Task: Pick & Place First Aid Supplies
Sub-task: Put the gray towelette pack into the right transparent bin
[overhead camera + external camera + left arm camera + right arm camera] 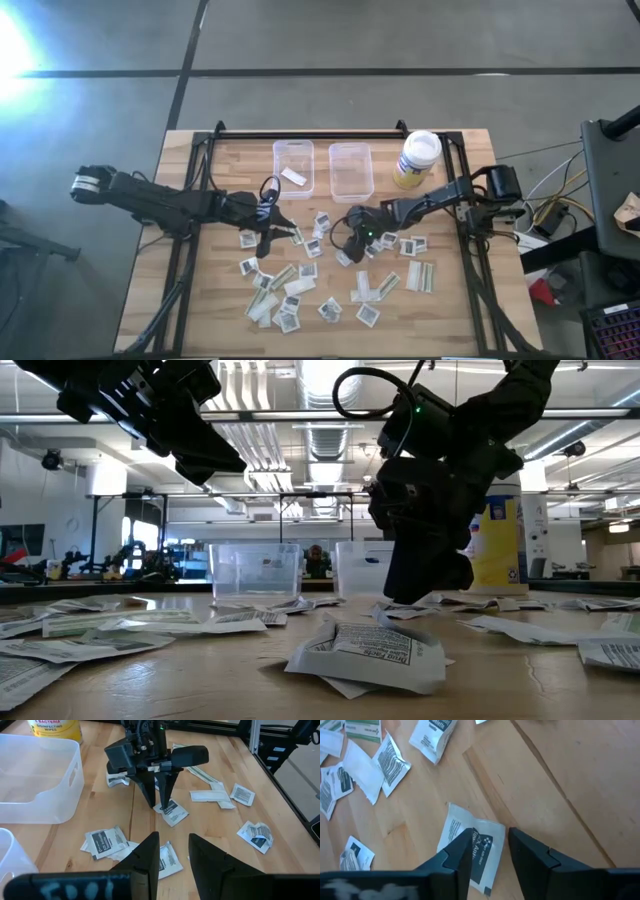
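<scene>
The right hand (347,238) is standing on a packet (172,813) at the desk's (455,310) middle. Two bins (351,170) and a jar (417,160) are sitting behind it, and other packets (283,300) are lying around it. The left hand (265,243) is hovering beside it.

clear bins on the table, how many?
2. One clear bin holding a single packet sits at the table's far edge; the second clear bin, with no contents visible, stands beside it, next to the wipes jar. None hidden as far as the high view shows.
</scene>
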Tool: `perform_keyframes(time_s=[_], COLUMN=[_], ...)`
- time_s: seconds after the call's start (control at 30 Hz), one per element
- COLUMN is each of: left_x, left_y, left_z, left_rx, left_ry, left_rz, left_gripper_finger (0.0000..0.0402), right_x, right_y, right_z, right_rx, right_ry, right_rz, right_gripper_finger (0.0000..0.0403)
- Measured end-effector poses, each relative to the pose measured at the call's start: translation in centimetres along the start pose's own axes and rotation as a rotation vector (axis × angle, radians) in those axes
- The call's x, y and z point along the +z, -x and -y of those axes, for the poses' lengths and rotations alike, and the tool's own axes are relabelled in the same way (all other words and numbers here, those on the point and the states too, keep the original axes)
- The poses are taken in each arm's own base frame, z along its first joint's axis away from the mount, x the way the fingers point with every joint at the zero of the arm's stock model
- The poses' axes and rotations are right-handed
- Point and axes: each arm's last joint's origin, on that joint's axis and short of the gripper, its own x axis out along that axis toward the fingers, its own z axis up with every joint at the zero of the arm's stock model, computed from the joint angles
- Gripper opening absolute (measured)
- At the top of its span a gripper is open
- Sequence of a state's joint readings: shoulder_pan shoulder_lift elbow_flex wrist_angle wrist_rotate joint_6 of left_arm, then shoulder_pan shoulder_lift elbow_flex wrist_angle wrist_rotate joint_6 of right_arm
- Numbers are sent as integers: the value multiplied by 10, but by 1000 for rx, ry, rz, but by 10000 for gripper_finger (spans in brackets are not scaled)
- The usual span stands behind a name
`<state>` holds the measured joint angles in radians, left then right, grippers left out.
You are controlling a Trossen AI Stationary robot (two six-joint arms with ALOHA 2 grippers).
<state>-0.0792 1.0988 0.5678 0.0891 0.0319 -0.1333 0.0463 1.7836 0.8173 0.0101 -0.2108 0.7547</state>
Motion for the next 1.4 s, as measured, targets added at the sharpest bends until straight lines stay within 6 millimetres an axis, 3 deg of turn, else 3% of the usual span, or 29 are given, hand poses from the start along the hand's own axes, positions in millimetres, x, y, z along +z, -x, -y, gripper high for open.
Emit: perform_keyframes(time_s=[0.6,1.07,1.4], left_x=[0,-1,-2], left_y=[0,0,0], left_z=[0,0,0], left_rx=[0,2,3], left_ry=[2,2,2], left_rz=[-3,-14,-25], left_gripper_finger=[97,97,97], right_x=[-3,-1,0], right_y=[-16,-15,-1], right_z=[7,10,3], right_rx=[-8,-21,8], right_ry=[-23,-29,22], right_rz=[-22,-17,-6], right_gripper_finger=[72,11,8])
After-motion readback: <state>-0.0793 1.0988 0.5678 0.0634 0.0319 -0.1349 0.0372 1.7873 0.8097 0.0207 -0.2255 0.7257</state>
